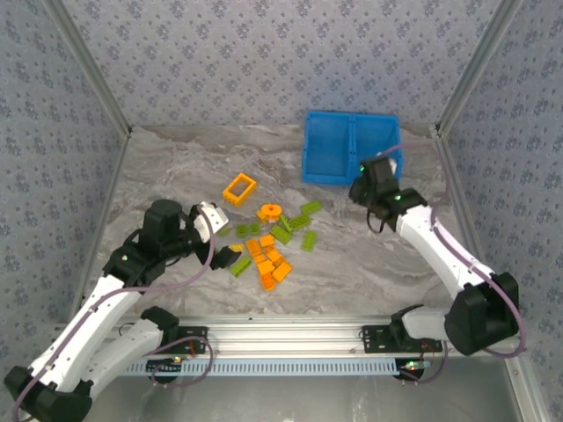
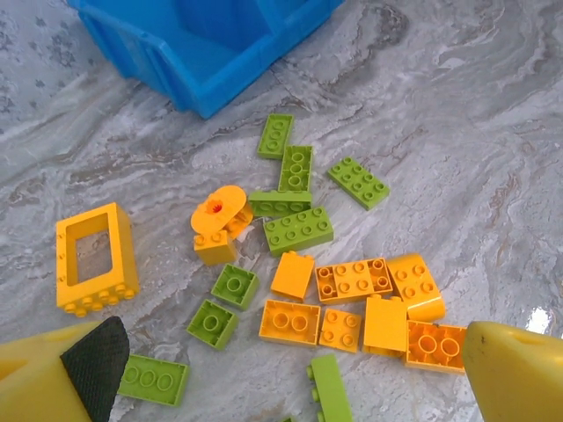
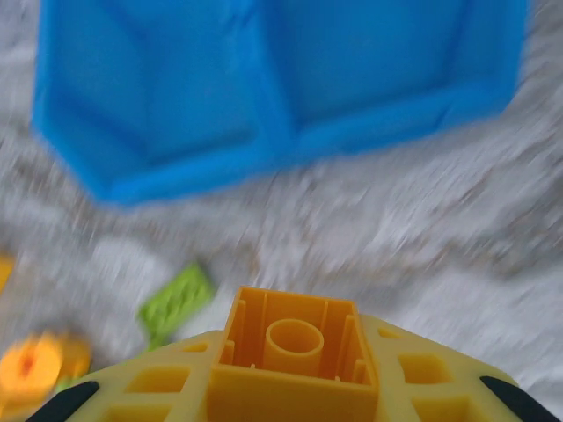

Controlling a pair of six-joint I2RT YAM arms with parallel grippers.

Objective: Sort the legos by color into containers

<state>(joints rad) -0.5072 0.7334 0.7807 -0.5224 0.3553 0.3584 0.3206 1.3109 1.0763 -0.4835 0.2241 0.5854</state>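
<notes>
The right claw (image 3: pixel 295 396) is gripping an orange brick (image 3: pixel 295 347) between its fingers, the blue bin (image 3: pixel 290 145) lying just ahead of it; next it needs to get over one compartment and let go. The left claw (image 2: pixel 295 378), spread wide, is hovering above the loose legos (image 2: pixel 352 303) on the tabletop (image 2: pixel 457 132). Nothing seems to be blocking either.

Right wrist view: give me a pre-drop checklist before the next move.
1. Small orange plastic brick gripped in right hand: ok.
2. Bright blue two-compartment plastic bin in sight ahead: ok.
3. Brick above a compartment: not ok, short of the bin's near wall.
4. Compartment meant for orange: cannot tell; view blurred.
5. Left hand open above the loose orange and lime green bricks: ok.
</notes>
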